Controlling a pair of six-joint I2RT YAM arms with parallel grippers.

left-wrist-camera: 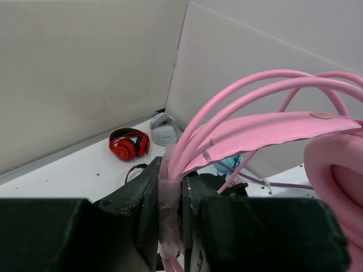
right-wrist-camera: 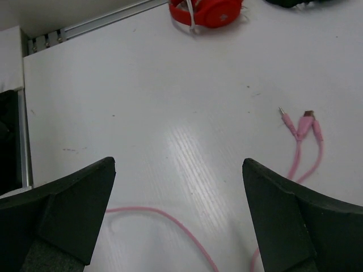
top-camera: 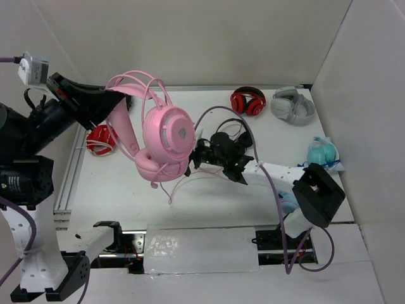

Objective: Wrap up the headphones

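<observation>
Left gripper clamped on headphones headband; right gripper apart, empty. Cable limp, probably slippery; pinch mid-length.

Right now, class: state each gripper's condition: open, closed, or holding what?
Left gripper: closed on the headphones.
Right gripper: open, holding nothing.
</observation>
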